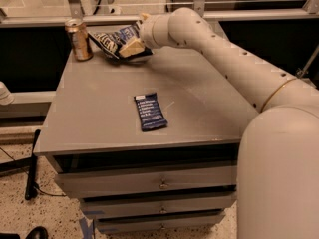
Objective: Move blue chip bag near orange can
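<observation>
The orange can stands upright at the table's back left corner. The blue chip bag, crinkled with white lettering, is just to the right of the can, its left tip almost touching it. My gripper is at the bag's right end and is wide open, with the bag resting on the table top. My pale arm reaches in from the right.
A flat dark blue bar wrapper lies in the middle of the grey table. Drawers sit below the table's front edge. A glass rail runs behind the table. Cables lie on the floor at the left.
</observation>
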Available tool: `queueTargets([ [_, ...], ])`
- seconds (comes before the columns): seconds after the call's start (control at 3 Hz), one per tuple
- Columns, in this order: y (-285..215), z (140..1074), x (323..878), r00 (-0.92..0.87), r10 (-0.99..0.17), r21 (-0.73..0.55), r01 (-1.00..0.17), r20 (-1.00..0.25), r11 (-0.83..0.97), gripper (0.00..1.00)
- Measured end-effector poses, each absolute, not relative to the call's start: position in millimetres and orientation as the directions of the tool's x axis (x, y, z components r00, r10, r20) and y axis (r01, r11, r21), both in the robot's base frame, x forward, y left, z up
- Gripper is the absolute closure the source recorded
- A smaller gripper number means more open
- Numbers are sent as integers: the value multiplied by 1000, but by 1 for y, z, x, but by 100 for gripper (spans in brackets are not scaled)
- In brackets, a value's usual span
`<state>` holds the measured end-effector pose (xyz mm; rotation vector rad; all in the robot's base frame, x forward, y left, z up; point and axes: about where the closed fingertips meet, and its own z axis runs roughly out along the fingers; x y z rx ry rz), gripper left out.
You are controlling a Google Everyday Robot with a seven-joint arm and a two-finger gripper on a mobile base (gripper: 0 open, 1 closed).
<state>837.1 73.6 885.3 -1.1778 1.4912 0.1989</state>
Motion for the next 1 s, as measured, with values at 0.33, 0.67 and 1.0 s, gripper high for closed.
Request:
queueTargets([
  [0.33, 62, 892, 817, 159, -509, -431, -766, -846, 477, 0],
  [0.67, 23, 895, 794, 99, -475, -355, -797, -875, 489, 0],
  [1.0, -22, 891, 775, 18, -473, -294, -805, -881, 516, 0],
])
